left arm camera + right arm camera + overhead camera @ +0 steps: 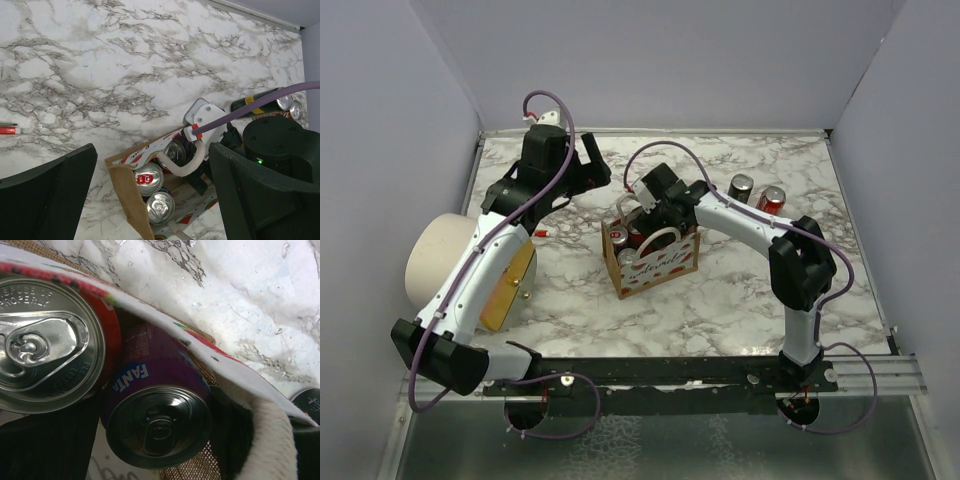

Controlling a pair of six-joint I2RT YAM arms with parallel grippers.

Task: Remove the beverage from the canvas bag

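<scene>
The brown canvas bag (660, 268) stands mid-table with several cans upright inside. It also shows in the left wrist view (127, 200) and the right wrist view (165, 325). My right gripper (645, 215) reaches down into the bag's back end. In the right wrist view the right gripper (159, 410) has a finger on each side of a purple Fanta can (150, 385). A silver-topped red can (40, 345) stands beside it. My left gripper (598, 168) hovers open and empty behind the bag, seen wide apart in its own view (152, 147).
Two more cans (741, 187) (772, 198) stand on the marble at the back right. A large cream cylinder (440, 255) with an orange disc (510, 285) lies at the left. A small red item (538, 233) lies near it. White walls enclose the table.
</scene>
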